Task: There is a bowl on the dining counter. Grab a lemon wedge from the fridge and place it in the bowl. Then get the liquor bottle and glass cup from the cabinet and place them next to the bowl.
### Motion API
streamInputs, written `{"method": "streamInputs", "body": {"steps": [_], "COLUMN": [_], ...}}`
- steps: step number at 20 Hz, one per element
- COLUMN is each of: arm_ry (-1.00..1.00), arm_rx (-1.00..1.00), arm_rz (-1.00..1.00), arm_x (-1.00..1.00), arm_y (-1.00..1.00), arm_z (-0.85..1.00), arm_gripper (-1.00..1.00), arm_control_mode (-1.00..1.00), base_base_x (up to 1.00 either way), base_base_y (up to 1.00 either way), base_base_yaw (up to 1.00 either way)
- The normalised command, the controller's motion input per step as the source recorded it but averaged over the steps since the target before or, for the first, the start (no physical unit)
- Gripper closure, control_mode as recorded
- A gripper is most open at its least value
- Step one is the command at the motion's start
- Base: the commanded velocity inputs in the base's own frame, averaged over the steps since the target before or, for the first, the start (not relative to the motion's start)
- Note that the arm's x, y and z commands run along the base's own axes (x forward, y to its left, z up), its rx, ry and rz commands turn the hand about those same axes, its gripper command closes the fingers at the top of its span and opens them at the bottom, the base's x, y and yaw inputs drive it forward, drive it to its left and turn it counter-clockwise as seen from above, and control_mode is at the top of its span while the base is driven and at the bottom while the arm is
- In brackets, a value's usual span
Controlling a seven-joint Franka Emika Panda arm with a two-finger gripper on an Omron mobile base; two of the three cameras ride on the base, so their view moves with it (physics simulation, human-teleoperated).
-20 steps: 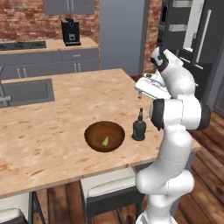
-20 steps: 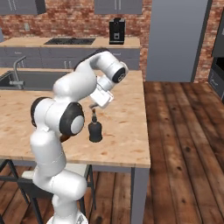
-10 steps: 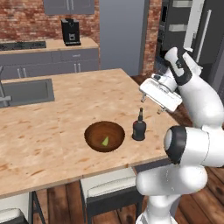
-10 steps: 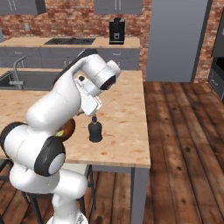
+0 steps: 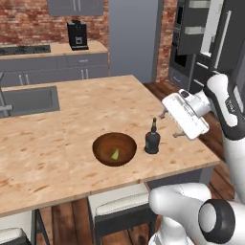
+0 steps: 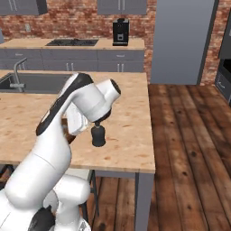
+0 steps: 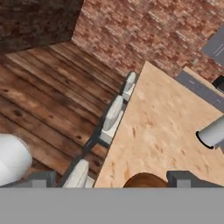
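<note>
On the dining counter [image 5: 72,124] stands a brown bowl [image 5: 114,149] with the yellow lemon wedge [image 5: 115,154] lying inside. The dark liquor bottle [image 5: 152,139] stands upright just right of the bowl, also seen past my arm [image 6: 98,135]. My gripper [image 5: 170,125] hovers open a little right of and above the bottle, touching nothing. In the hand view its fingertips [image 7: 43,178] stand wide apart, with the bowl's rim [image 7: 144,180] low between them. The dark fridge [image 5: 229,43] with its white handle rises at the far right. The glass cup is out of view.
A steel sink [image 5: 28,100] is set into the counter's left part. White stools [image 7: 114,114] line the counter's near side over the wooden floor. A back counter with a coffee machine [image 5: 76,34] and grey wall cabinets [image 5: 76,5] runs along the brick wall.
My arm has swung out to the right, and the open hand has drawn back from above the bottle toward the counter's right edge. Bottle, bowl and wedge have stayed put.
</note>
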Motion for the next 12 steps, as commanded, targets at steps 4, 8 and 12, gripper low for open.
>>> {"method": "streamInputs", "body": {"steps": [4,8,12], "arm_ry": [0.06,0.12,0.18], "arm_rx": [0.09,0.08,0.09], "arm_rz": [-0.48,-0.51,-0.51], "arm_x": [-0.42,-0.34,-0.26], "arm_y": [0.17,0.23,0.24], "arm_z": [0.15,0.23,0.31], "arm_gripper": [-1.0,-1.0,-1.0], "arm_control_mode": [-1.0,-1.0,-1.0], "base_base_x": [0.0,0.0,0.0], "base_base_y": [0.0,0.0,0.0], "base_base_yaw": [0.0,0.0,0.0]}}
